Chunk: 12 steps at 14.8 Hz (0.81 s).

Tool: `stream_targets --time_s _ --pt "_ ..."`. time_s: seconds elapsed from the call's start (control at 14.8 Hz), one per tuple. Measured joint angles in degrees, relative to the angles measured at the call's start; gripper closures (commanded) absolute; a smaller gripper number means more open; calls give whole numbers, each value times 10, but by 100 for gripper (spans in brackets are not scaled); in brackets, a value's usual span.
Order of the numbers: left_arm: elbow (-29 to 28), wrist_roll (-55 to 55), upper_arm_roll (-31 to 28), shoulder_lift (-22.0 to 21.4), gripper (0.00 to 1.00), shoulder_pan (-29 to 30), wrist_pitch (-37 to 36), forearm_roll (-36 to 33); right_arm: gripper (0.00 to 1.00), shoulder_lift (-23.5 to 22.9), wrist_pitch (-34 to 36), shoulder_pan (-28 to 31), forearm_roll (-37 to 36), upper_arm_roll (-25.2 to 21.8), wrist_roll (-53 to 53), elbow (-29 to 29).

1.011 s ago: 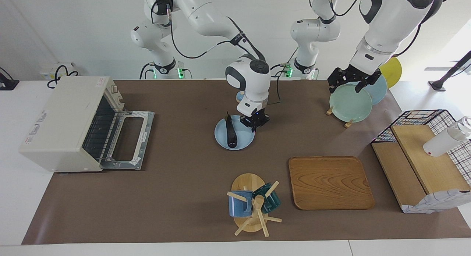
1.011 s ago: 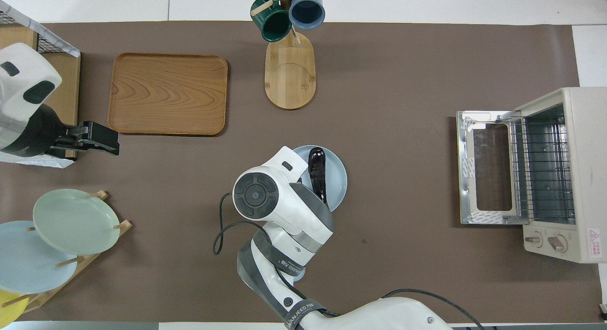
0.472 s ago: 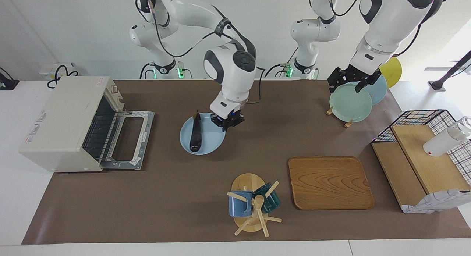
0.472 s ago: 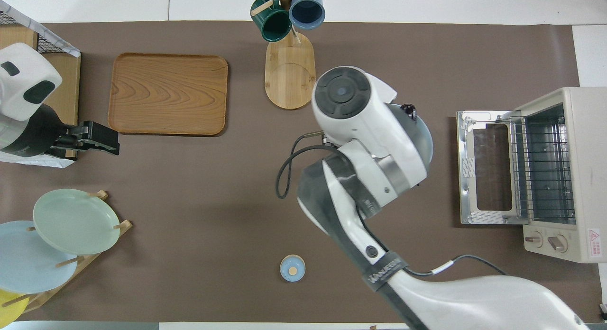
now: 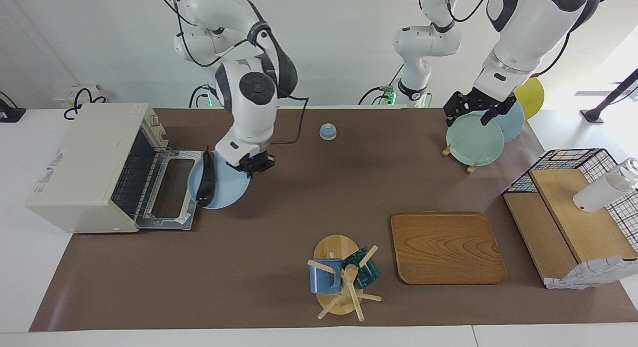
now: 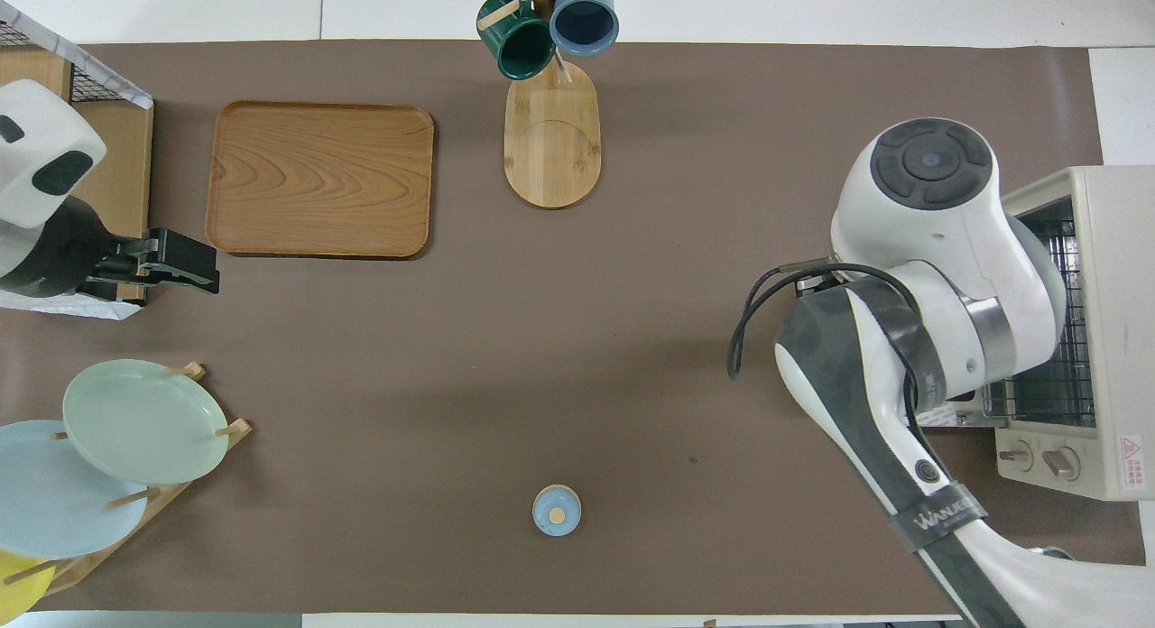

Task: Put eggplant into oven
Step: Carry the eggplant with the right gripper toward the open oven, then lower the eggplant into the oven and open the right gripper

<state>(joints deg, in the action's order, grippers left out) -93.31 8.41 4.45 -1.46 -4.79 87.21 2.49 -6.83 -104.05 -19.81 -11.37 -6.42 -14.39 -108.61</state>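
The dark purple eggplant (image 5: 206,179) lies on a pale blue plate (image 5: 224,187). My right gripper (image 5: 250,165) is shut on the plate's rim and holds it well above the table. The plate's edge is over the open door (image 5: 172,187) of the cream-white oven (image 5: 82,162) at the right arm's end of the table. The wire rack shows inside the oven. In the overhead view the right arm hides the plate and eggplant, and part of the oven (image 6: 1105,339) shows. My left gripper (image 5: 474,112) waits beside the plate rack; it also shows in the overhead view (image 6: 185,272).
A small blue lid (image 5: 328,131) lies near the robots. A mug tree (image 5: 344,279) and a wooden tray (image 5: 447,247) stand farther out. A plate rack (image 5: 473,139) and a wire basket with wooden boards (image 5: 573,212) are at the left arm's end.
My right gripper has carried the plate with the eggplant from mid-table toward the oven, now reaching the open door. The small blue lid has come into sight. The left arm has not moved.
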Motion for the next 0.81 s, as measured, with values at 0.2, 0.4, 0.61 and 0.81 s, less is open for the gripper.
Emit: stream_targets --time_s 0.2,0.4,0.61,0.81 --pt "0 0 -3 0 0 1 0 0 100 11 -9 51 -1 0 45 -30" --pt "0 0 -3 0 0 1 0 0 100 11 -20 92 -14 0 97 -41" --pt "0 0 -3 0 0 1 0 0 100 12 -41 145 -15 1 161 -48" --pt "0 0 -3 0 0 1 0 0 100 17 -101 184 -15 0 187 -87"
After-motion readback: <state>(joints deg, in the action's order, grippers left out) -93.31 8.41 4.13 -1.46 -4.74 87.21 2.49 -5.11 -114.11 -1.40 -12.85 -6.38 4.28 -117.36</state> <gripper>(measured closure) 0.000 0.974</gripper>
